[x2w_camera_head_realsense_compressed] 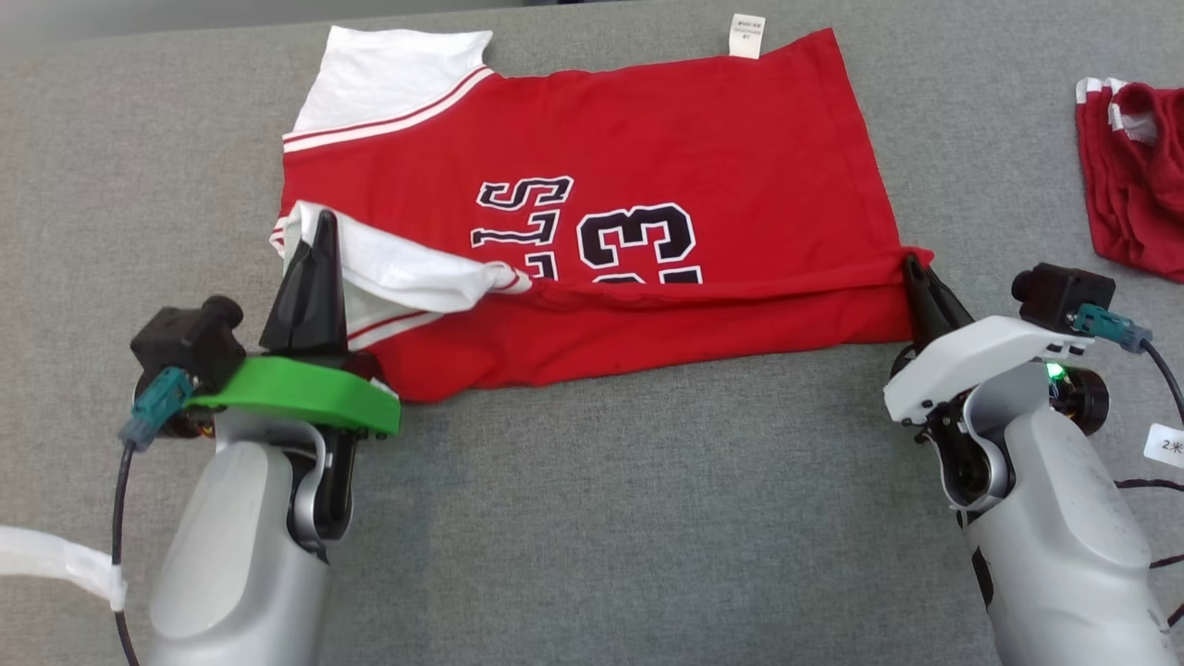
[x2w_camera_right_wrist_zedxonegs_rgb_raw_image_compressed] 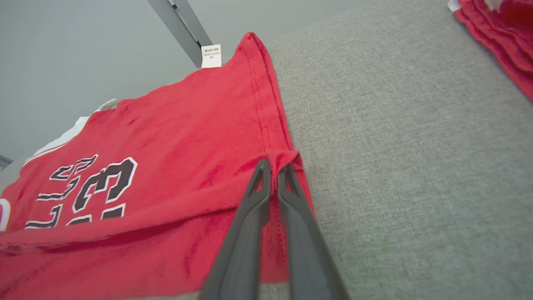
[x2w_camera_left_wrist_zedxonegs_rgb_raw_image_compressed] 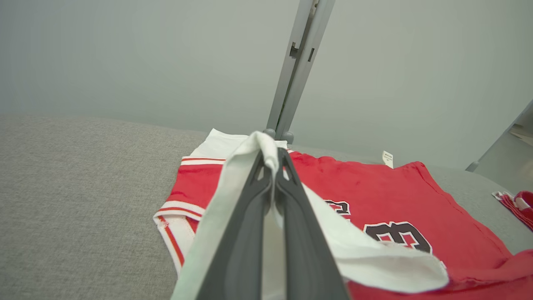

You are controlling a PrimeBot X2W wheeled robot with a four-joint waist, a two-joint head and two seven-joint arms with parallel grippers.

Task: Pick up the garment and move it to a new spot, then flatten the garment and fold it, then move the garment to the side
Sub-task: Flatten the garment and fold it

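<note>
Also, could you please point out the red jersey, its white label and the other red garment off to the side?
Jersey [x2w_camera_head_realsense_compressed: 721, 139], head view: plain red cloth above the number.
Label [x2w_camera_head_realsense_compressed: 746, 35], head view: middle of the white tag at the far edge.
Other garment [x2w_camera_head_realsense_compressed: 1133, 194], head view: its crumpled red middle.

Garments: two, both red. One jersey [x2w_camera_head_realsense_compressed: 647, 148] spread on the desk [x2w_camera_head_realsense_compressed: 647, 518], one crumpled garment [x2w_camera_head_realsense_compressed: 1133, 185] at the desk's right edge.
Desk: one, grey cloth.
Sleeves [x2w_camera_head_realsense_compressed: 388, 79] on the jersey: two, white.
Care label [x2w_camera_head_realsense_compressed: 746, 35]: one.
Printed numerals [x2w_camera_head_realsense_compressed: 638, 242]: two, a 2 and a 3.
Pincers: two, left pincer [x2w_camera_head_realsense_compressed: 326, 220] and right pincer [x2w_camera_head_realsense_compressed: 911, 266], two dark fingers each.
Wrist cameras: two, left camera [x2w_camera_head_realsense_compressed: 190, 338] and right camera [x2w_camera_head_realsense_compressed: 1059, 291].
Paper tag [x2w_camera_head_realsense_compressed: 1167, 446]: one.
</note>
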